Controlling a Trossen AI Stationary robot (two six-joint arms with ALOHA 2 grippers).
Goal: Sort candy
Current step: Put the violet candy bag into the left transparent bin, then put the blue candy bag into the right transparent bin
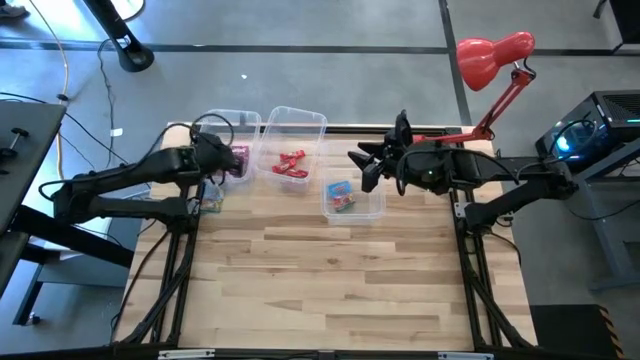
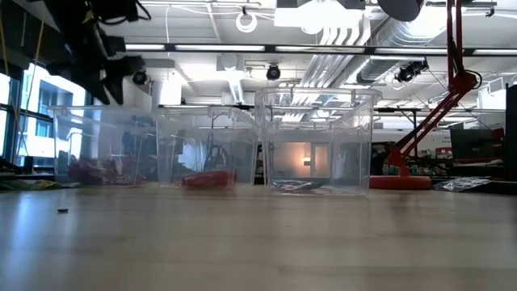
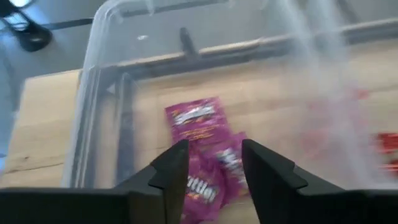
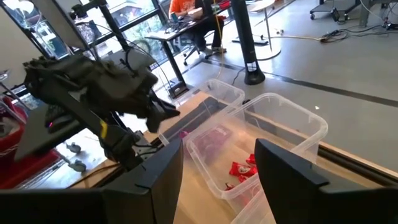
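Three clear bins stand in a row at the table's far side. The left bin [image 1: 228, 135] holds magenta-pink candy packets [image 3: 196, 118], the middle bin [image 1: 296, 130] red pieces [image 1: 291, 165], and the right bin [image 1: 355, 205] blue-green packets [image 1: 341, 196]. My left gripper [image 3: 214, 149] hangs open over the left bin, slanting down, with the pink packets lying on the bin's floor beneath its fingers. My right gripper [image 4: 217, 149] is open, holds nothing, and stands raised beside the right bin, pointing toward the table's left.
A red desk lamp [image 1: 495, 60] stands at the far right corner. Small colourful bits [image 1: 211, 200] lie on the table under my left arm. The near half of the wooden table [image 1: 320, 290] is free room.
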